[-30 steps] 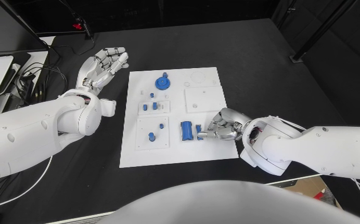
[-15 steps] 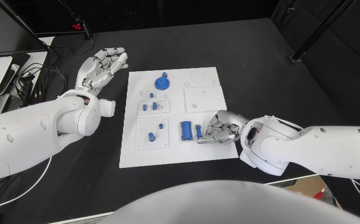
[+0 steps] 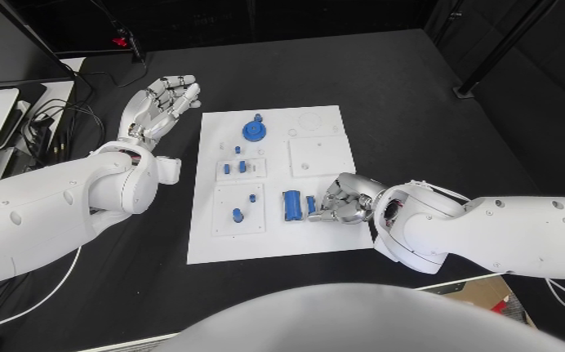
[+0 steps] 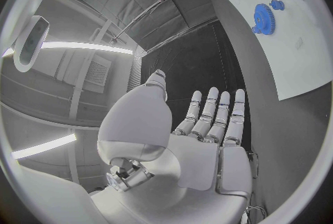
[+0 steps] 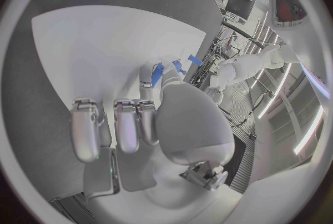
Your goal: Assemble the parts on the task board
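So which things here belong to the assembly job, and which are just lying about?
Job:
- task board
- blue gear
- blue cylinder
- small blue part at the right hand; grip unclear
- small blue pieces
- left hand, off the board

Lying about:
- cables at the table's left edge

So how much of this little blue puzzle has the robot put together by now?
Looks early. A blue gear already sits on the task board; whether it is seated I cannot tell. The right hand reaches at a small blue piece beside a blue cylinder. The left hand waits open off the board. Several blue parts remain loose.
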Robot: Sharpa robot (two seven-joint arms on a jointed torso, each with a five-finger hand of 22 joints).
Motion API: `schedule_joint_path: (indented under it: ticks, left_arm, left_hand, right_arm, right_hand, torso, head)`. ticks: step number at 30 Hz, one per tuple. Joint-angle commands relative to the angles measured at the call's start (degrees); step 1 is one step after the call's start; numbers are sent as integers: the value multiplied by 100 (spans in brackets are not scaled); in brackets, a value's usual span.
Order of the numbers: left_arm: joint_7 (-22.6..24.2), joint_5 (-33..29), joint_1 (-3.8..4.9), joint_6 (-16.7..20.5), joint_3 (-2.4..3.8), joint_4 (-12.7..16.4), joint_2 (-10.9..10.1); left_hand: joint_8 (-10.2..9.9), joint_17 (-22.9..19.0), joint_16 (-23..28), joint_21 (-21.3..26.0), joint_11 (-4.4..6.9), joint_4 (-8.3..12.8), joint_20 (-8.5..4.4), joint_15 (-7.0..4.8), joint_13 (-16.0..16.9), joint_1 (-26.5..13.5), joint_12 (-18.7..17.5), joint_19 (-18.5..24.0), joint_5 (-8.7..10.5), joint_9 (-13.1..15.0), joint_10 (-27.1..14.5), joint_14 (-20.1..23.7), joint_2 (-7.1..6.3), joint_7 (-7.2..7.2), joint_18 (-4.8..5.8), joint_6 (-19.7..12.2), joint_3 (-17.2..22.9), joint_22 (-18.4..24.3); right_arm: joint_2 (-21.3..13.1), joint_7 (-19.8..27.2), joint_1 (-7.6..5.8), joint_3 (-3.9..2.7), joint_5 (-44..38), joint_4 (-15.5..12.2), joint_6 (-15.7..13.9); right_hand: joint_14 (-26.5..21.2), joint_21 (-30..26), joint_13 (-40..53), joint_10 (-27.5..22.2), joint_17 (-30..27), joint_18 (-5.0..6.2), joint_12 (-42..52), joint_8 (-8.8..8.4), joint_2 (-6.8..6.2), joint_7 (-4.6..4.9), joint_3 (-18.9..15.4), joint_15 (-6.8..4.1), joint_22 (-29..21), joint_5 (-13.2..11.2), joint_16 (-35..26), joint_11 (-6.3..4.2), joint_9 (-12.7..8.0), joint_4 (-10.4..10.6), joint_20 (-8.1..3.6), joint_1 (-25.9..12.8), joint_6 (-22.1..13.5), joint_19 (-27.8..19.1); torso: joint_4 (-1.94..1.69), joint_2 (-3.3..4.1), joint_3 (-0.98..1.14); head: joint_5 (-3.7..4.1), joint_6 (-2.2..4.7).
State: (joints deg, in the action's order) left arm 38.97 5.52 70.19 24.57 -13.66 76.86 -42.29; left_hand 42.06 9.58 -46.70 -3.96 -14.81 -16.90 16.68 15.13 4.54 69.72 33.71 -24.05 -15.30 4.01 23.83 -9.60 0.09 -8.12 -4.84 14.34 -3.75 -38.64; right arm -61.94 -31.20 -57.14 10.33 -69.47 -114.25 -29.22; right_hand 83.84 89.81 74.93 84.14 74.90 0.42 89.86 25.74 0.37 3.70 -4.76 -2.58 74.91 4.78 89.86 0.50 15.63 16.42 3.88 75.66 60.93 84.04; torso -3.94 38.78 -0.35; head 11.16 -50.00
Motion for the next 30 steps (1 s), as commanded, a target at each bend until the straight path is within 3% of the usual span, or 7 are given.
schedule_joint_path:
  ticks: [1, 12, 19, 22, 26, 28, 30]
  left_arm:
    - [377, -3, 6, -47, 6, 7, -1]
    - [376, -3, 5, -44, 6, 9, -11]
    - [383, -3, 2, -51, 6, 11, -15]
    - [406, -3, -3, -52, 6, 15, -19]
    - [508, -21, -26, -45, 6, 20, -22]
    - [601, -79, -43, -42, 6, 15, -3]
    - [711, -128, -71, -37, 6, 5, 16]
  left_hand:
    - [36, -5, -29, -36, 6, 15, -4, -17, -10, -10, 19, 2, -39, -8, -25, 26, 45, -884, -11, -30, -34, 5]
    - [36, -5, -29, -36, 6, 15, -4, -17, -10, -10, 19, 2, -39, -8, -25, 26, 45, -884, -11, -30, -34, 5]
    - [36, -5, -29, -36, 6, 15, -4, -17, -10, -10, 19, 2, -39, -8, -25, 26, 45, -884, -11, -30, -34, 5]
    - [36, -5, -29, -36, 6, 15, -4, -17, -10, -10, 19, 2, -39, -8, -25, 26, 45, -884, -11, -30, -34, 5]
    - [42, -21, -39, -40, 5, 14, -5, -17, -17, -9, 30, -8, -43, -8, -38, 30, 42, -884, -11, -34, -50, -11]
    - [51, -30, -46, -45, 4, 12, -5, -18, -22, -12, 36, -23, -43, -6, -46, 30, 35, -885, -13, -26, -62, -30]
    - [107, -63, -100, -89, 6, 17, -9, -28, -35, -1, 78, -149, -48, 4, -51, -25, 35, -882, -30, 65, -89, -174]
  right_arm:
    - [24, -111, -5, 0, -54, 14, 144]
    - [65, -230, -5, 0, -78, 25, 399]
    - [-9, 96, -5, 0, -102, -5, -163]
    - [-95, 583, -5, 0, -19, -7, -768]
    - [-240, 1780, -18, -6, 519, 49, -1616]
    - [-257, 2779, -95, -9, 1140, 196, -1833]
    - [-209, 3733, -183, -10, 1763, 411, -1837]
  right_hand:
    - [616, 19, 1507, 586, 1510, -42, 14, 42, 5, -10, -4, -38, 1509, 54, 14, -41, 43, -29, -34, 114, -55, 596]
    - [616, 19, 1507, 586, 1510, -42, 14, 94, 19, -27, -2, -44, 1509, 158, 14, -57, 154, -125, -37, 428, -116, 596]
    - [616, 19, 1507, 586, 1510, -42, 14, 108, -37, -14, -41, -47, 1509, 160, 14, -48, 191, -116, -40, 457, -135, 596]
    - [616, 19, 1507, 586, 1510, -42, 14, 111, -170, 22, -145, -49, 1509, 177, 14, -16, 223, 19, -43, 263, -158, 596]
    - [616, 19, 1507, 586, 1510, -42, 14, 65, -284, 70, -215, -53, 1509, 343, 14, 22, 238, 40, -49, -7, -254, 596]
    - [616, -67, 1507, 586, 1510, -15, 14, 11, -234, 95, -197, -14, 1472, 363, 14, 40, 233, 30, -28, -33, -367, 526]
    - [616, -701, 1507, 586, 1510, 173, 14, -43, -109, 160, -179, 88, 1204, 206, 14, 96, 227, 20, 56, 133, -560, 0]
  torso:
    - [-1, -3, 3]
    - [4, -2, -1]
    - [4, 2, 2]
    - [4, -2, 8]
    - [12, -11, 11]
    - [-9, -14, 14]
    - [-8, -22, 16]
  head:
    - [-10, 0]
    - [-6, 0]
    - [-8, 0]
    - [-30, 0]
    - [-52, 0]
    - [-24, 0]
    - [-34, 0]
